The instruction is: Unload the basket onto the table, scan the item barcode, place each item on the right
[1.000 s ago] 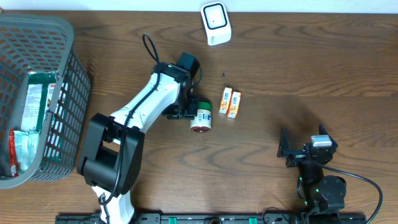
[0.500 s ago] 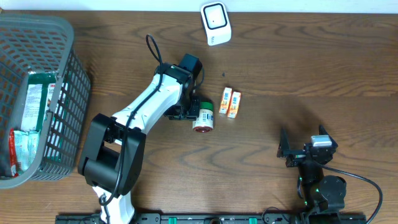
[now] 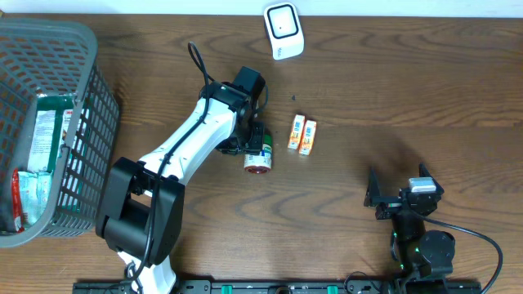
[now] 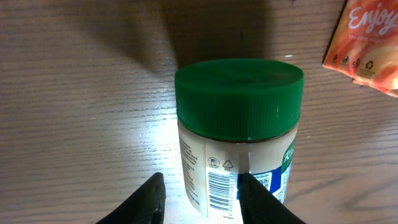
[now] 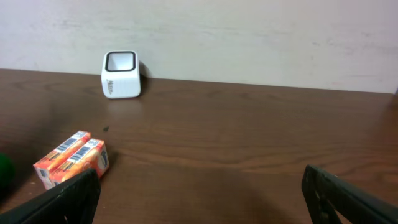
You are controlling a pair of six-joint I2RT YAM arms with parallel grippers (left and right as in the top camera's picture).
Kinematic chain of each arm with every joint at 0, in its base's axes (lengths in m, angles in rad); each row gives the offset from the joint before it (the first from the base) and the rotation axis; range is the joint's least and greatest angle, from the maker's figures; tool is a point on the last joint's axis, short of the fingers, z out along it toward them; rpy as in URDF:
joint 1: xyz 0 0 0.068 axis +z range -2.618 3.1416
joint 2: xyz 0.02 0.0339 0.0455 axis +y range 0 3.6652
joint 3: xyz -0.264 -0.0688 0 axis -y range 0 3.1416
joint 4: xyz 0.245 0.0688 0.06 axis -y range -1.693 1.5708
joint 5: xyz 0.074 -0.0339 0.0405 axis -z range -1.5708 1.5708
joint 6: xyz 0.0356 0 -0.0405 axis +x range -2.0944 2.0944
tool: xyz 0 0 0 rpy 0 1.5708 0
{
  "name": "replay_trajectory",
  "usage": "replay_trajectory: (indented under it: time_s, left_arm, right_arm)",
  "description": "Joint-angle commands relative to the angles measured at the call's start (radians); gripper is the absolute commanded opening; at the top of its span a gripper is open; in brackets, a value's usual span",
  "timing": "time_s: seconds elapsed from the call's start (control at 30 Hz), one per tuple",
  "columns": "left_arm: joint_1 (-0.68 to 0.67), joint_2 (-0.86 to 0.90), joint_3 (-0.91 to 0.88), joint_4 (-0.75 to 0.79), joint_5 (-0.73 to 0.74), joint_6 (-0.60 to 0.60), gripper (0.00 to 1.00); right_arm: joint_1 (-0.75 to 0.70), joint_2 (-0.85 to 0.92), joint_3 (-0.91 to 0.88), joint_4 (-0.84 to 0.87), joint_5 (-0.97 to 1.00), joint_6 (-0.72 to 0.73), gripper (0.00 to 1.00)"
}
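Note:
A jar (image 3: 258, 155) with a green lid and a white label rests tilted on the wooden table, left of two orange packets (image 3: 301, 135). My left gripper (image 3: 250, 144) is partly open at its lower part. In the left wrist view the jar (image 4: 239, 124) fills the middle, its barcode (image 4: 221, 190) facing the camera between my fingers (image 4: 149, 205). The white scanner (image 3: 283, 30) stands at the table's far edge, apart from the jar. My right gripper (image 3: 399, 198) sits near the front right, open and empty. The right wrist view shows the scanner (image 5: 120, 74) and the packets (image 5: 71, 158).
A grey plastic basket (image 3: 82, 49) with several packaged goods stands at the left edge. The orange packets (image 4: 367, 43) lie just right of the jar's lid. Bare wood lies between the packets and the right arm.
The jar has shifted a little to the left, and the jar has turned slightly. The right arm has not moved.

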Motion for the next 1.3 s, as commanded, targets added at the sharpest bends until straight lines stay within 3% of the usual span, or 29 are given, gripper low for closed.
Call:
replay_trajectory:
  time_s: [0.0,1.0,1.27]
  left_arm:
    - [0.0,-0.015,-0.003,-0.002,-0.006,0.002,0.41]
    - [-0.051,-0.016,0.0,0.017,-0.011,-0.002,0.46]
    - [-0.061,-0.013,-0.005,0.028,-0.011,-0.002,0.65]
  right_arm:
    - [0.007,-0.003,-0.001,-0.003,-0.001,-0.012,0.99]
    - [0.007,-0.003,-0.001,-0.003,-0.001,-0.012,0.99]
    - [0.007,-0.003,-0.001,-0.003,-0.001,-0.012,0.99]
